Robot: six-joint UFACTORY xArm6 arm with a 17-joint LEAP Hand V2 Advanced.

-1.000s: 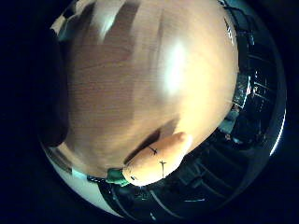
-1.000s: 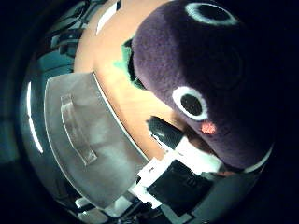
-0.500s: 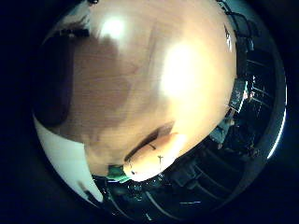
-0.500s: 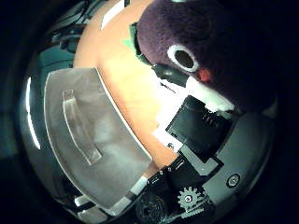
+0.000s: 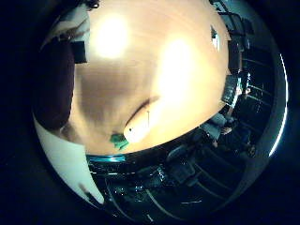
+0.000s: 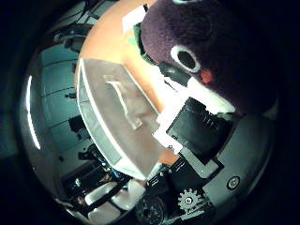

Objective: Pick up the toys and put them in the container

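A dark purple plush toy (image 6: 220, 51) with white eyes, a small red mark and a green top fills much of the thumb side view, close against the palm. My hand (image 6: 201, 136) has its black and white fingers curled round it. An orange carrot plush (image 5: 138, 126) with green leaves lies on the wooden table (image 5: 154, 56) near its edge, well below the palm. The grey container (image 6: 117, 122), with a raised handle on one side, sits on the table beside the held toy.
A white card (image 6: 133, 18) lies on the table beyond the purple toy. A small dark item (image 5: 214, 37) rests near the table's far edge. Chairs and dark room furniture (image 5: 187, 173) stand past the table edge next to the carrot.
The camera has risen from the table: carrot and container look smaller and farther. The purple toy has stayed against the palm, and the fingers have closed further round it.
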